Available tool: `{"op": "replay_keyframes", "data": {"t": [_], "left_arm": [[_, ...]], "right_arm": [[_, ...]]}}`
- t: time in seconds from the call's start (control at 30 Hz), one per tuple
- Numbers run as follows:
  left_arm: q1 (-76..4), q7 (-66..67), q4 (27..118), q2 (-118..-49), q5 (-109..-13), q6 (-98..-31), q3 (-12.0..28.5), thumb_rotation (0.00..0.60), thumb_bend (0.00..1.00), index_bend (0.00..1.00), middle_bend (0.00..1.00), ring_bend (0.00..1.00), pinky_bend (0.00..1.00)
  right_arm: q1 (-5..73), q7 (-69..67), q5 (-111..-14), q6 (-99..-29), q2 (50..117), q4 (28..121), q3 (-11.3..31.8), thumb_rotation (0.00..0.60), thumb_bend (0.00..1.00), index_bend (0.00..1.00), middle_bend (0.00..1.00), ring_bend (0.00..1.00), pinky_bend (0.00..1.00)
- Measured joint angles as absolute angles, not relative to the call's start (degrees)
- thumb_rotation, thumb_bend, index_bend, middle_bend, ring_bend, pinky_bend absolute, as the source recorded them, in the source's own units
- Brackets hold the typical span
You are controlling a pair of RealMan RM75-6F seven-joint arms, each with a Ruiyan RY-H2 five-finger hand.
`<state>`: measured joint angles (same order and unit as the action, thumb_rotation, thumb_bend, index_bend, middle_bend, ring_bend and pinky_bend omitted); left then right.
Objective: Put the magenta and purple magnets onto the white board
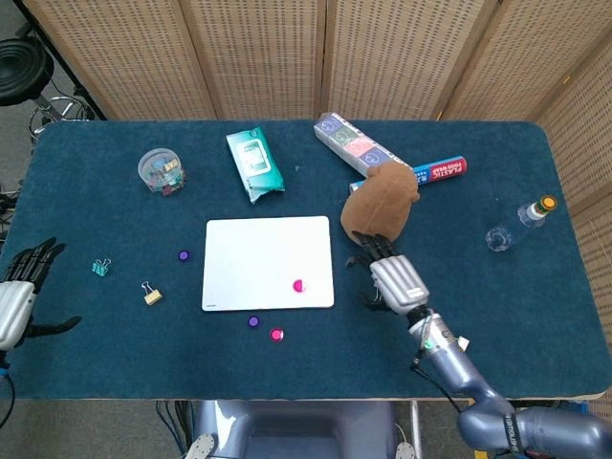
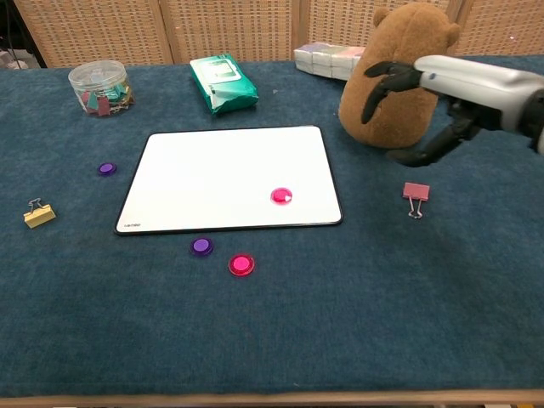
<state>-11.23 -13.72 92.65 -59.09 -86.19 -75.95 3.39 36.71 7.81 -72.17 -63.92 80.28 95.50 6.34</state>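
A: In the head view, where is the right hand (image 1: 392, 279)?

B: It is over the blue cloth, just in front of the brown plush toy (image 1: 380, 204). Its fingers are spread apart and it holds nothing. The white board (image 1: 268, 263) lies to its left. One magenta magnet on the board (image 1: 299, 286) sits near the board's lower right corner — the corner closest to the hand.

A: And the other magnets?

B: A second magenta magnet (image 1: 276, 335) and a purple magnet (image 1: 253, 322) lie on the cloth below the board, further left from the hand. Another purple magnet by the board's left edge (image 1: 184, 256) is well apart from it. The left hand (image 1: 19, 292) is at the far left edge, fingers apart, empty.

A: What about the chest view?

B: The right hand (image 2: 425, 106) hangs open beside the plush toy (image 2: 402, 76), above a pink binder clip (image 2: 416, 194). The board (image 2: 212, 174) with its magnet (image 2: 281, 196) is lower and to the left of the hand — the loose magenta one (image 2: 241, 264) and the purple one (image 2: 201, 246) are nearer the table's front edge.
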Motion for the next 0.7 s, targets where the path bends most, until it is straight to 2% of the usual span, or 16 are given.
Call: {"op": "replay_keyframes", "data": {"t": [0.1,0.23,0.47,0.57,0.7], "left_arm": [[-12.68,-13.06,92.46,-59.45,-88.45,-74.47,2.72,0.600,0.00,0.00,0.00,0.00,0.00],[-15.53,-11.95,92.60,-59.43,-91.90,-71.35,1.80,0.600,0.00,0.00,0.00,0.00,0.00],[-21.28,-8.31,97.24,-58.59,-97.27,-65.99,0.93,0.600,0.00,0.01,0.00,0.00,0.00],[-23.91,-6.11,100.38,-58.55,-97.64,-62.13,1.00,0.600,0.00,0.04,0.00,0.00,0.00],[-26.78,-1.09,104.00,-59.34,-96.28,-58.06,1.78,0.600,0.00,0.14,0.00,0.00,0.00]], "right_arm": [[32.64,4.58,-76.77,-68.08,77.02,93.52,3.48,0.600,0.25,0.31,0.00,0.00,0.00],[27.43,2.47,-79.41,-73.51,74.17,91.06,0.83,0.600,0.24,0.31,0.00,0.00,0.00],[20.29,-5.02,-81.24,-78.90,71.38,86.97,-1.87,0.600,0.23,0.29,0.00,0.00,0.00],[17.36,-9.06,-81.67,-81.27,70.66,86.19,-2.67,0.600,0.23,0.29,0.00,0.00,0.00],[13.50,-13.19,-83.33,-84.30,69.73,84.84,-3.90,0.600,0.23,0.29,0.00,0.00,0.00]]}}
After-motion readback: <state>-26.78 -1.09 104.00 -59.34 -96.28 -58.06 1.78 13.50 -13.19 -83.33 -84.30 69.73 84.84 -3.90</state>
